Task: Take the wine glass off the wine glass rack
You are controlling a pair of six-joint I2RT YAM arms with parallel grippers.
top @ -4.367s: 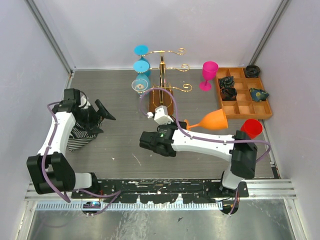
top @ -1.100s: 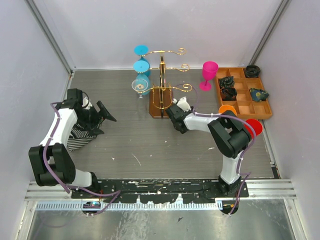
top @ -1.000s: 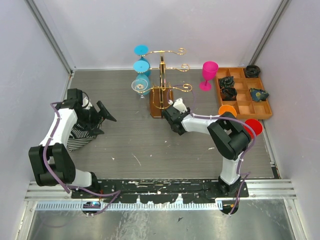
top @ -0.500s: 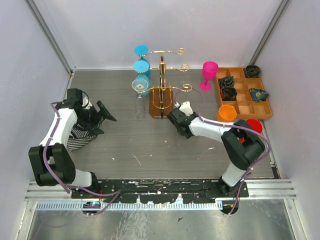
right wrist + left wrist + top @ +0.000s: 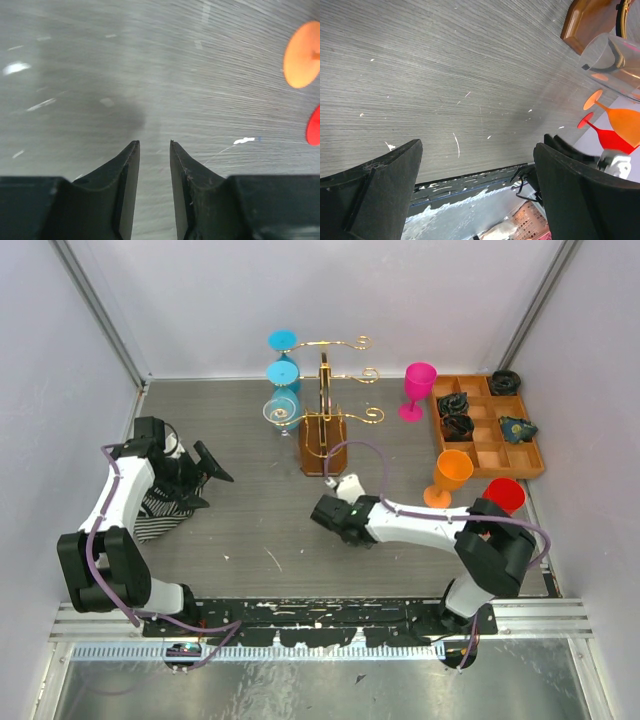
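The wine glass rack (image 5: pixel 325 390), thin gold wire on a brown wooden base (image 5: pixel 322 445), stands at the back middle. Two blue wine glasses (image 5: pixel 283 358) and a clear one (image 5: pixel 280 410) hang upside down from its left arms. In the left wrist view the base (image 5: pixel 590 20) and the clear glass (image 5: pixel 612 60) show at top right. My right gripper (image 5: pixel 325 512) (image 5: pixel 154 142) hovers low over bare table in front of the rack, open by a narrow gap, holding nothing. My left gripper (image 5: pixel 205 465) (image 5: pixel 479 146) stands wide open and empty at the left.
An orange glass (image 5: pixel 450 475) (image 5: pixel 625 117) and a red glass (image 5: pixel 503 495) (image 5: pixel 605 137) stand at the right. A pink glass (image 5: pixel 418 390) stands beside an orange-brown compartment tray (image 5: pixel 535 465) holding dark items. A striped cloth (image 5: pixel 160 510) lies under my left arm.
The orange glass, lying on its side earlier, now stands upright. My right gripper has drawn back from beside the rack base toward the near middle, its jaws slightly wider. The left arm is still.
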